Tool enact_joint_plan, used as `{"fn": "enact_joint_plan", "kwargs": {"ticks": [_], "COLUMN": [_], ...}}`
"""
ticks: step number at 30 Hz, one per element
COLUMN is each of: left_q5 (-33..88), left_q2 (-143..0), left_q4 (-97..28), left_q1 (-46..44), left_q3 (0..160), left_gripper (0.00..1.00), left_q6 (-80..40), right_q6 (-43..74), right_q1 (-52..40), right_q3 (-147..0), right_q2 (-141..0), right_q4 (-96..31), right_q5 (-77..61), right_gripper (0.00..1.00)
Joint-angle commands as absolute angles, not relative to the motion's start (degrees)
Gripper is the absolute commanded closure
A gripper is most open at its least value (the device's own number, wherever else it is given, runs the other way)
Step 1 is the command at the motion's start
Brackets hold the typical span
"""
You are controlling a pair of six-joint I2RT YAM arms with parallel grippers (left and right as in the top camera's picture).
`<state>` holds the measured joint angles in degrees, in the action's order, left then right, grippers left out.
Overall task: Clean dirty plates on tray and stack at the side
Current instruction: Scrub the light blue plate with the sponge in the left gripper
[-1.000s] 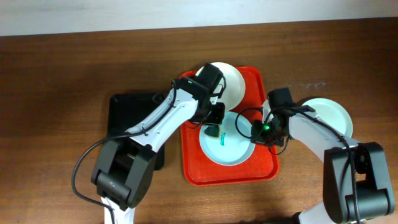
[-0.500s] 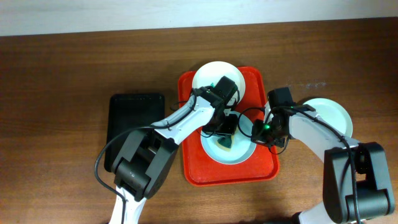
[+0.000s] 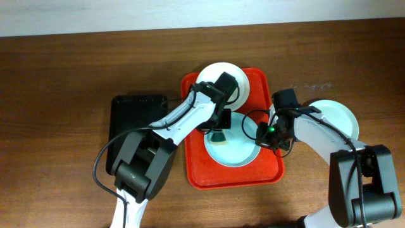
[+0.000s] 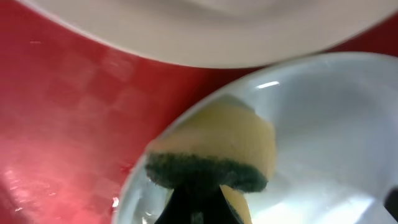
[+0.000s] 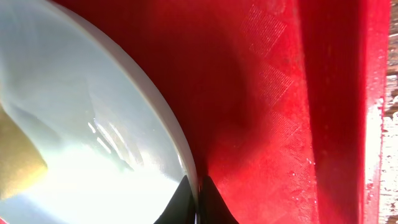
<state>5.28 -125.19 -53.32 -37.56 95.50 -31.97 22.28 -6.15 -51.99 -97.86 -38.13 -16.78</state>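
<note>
The red tray [image 3: 235, 182] lies flat, carrying one white plate [image 3: 212, 75] at its 12 o'clock and a pale mint plate [image 3: 239, 153] at centre, with a third plate [image 3: 338, 117] off-tray at 3 o'clock.

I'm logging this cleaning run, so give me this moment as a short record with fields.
left end effector: shut on sponge, which is on the near plate
right end effector: shut on near plate's rim
far plate: on red tray, beyond near plate
third plate: on table, right of red tray
black tray: left of red tray
</note>
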Motion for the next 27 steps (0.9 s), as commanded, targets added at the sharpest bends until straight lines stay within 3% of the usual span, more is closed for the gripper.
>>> {"fn": "enact_joint_plan", "kwargs": {"ticks": [1,8,14,22,27], "left_q5": [2.7,26.6,31.7,30.6,9.1], "left_q2": [-126.7,-134.4,-134.8,-134.8,-134.8], "left_q4": [-53.4,-47.2,-47.6,-55.5,-65.4], "left_q1": [-36.0,-39.3,-38.6,-38.9,-38.2], "left_q3": [96.6,96.6,98.2,99.4,108.2], "left_gripper": [1.0,1.0,1.0,1.0,1.0], "left_q6": [-34.0,-26.6,-23.9,-22.6,-26.3], "right_q6": [23.0,23.0,23.0,23.0,23.0], "right_q1": [-6.3,-6.3,-6.3,-6.3,-6.3], "right_q3": [-52.1,-52.1,-52.1,-52.1,-52.1], "right_q2": [-98.4,-98.4,-98.4,-98.4,-98.4], "right_q4": [-39.0,-39.2,-39.2,-39.2,-39.1], "right_q5": [-13.2,-12.8,-12.8,-12.8,-12.8], "right_gripper": [0.96,0.96,0.96,0.96,0.96]}}
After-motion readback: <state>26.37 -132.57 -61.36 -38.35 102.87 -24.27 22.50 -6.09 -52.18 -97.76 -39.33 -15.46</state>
